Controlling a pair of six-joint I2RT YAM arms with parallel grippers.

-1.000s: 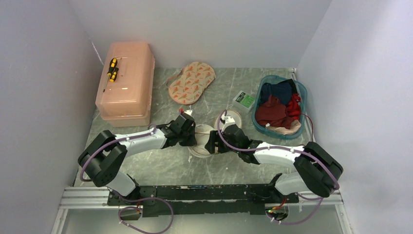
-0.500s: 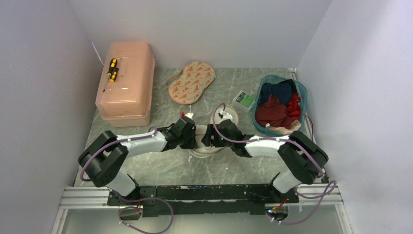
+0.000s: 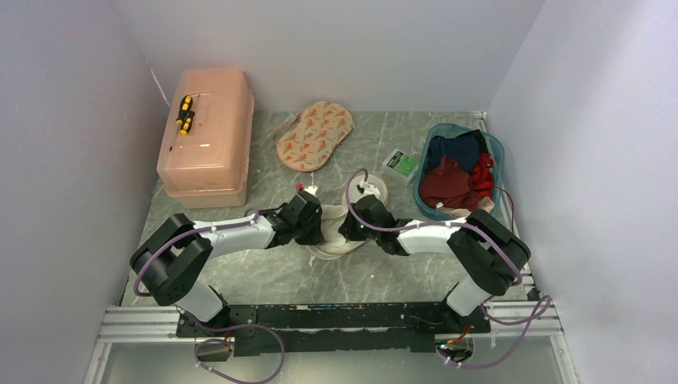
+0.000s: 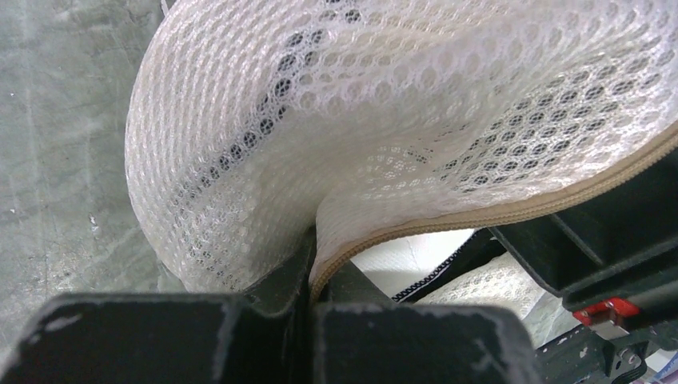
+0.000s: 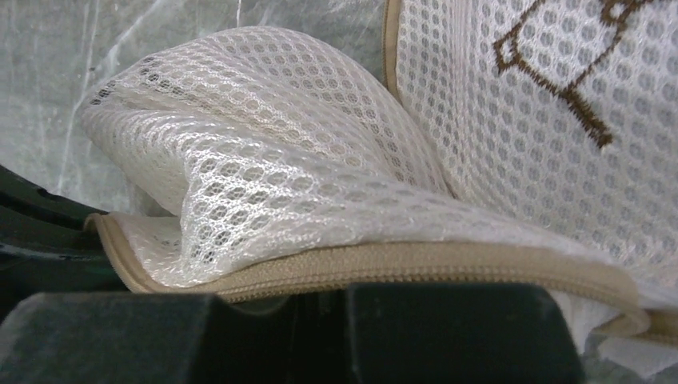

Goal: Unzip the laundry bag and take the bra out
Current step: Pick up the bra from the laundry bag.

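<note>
The laundry bag [image 3: 331,234], white mesh with a cream zip rim, lies between my two grippers at the table's middle. My left gripper [image 4: 312,276] is shut on the zip rim [image 4: 480,214] at the bag's left side. From the right, my right gripper [image 5: 320,302] is closing under the opposite stretch of zip rim [image 5: 416,260], beside the lid with its stitched icon [image 5: 560,80]. The rim gapes a little, and a dark scalloped fabric edge [image 4: 448,268] shows inside. I cannot tell whether that is the bra.
A pink plastic box [image 3: 206,148] with a yellow-black screwdriver [image 3: 185,114] stands back left. A beige two-cup piece [image 3: 314,134] lies at the back. A teal basket [image 3: 494,152] of clothes sits to the right, a green packet [image 3: 401,164] beside it.
My right arm has swung left onto the bag and its gripper has gone from open to nearly shut under the rim. The left gripper has stayed shut in place.
</note>
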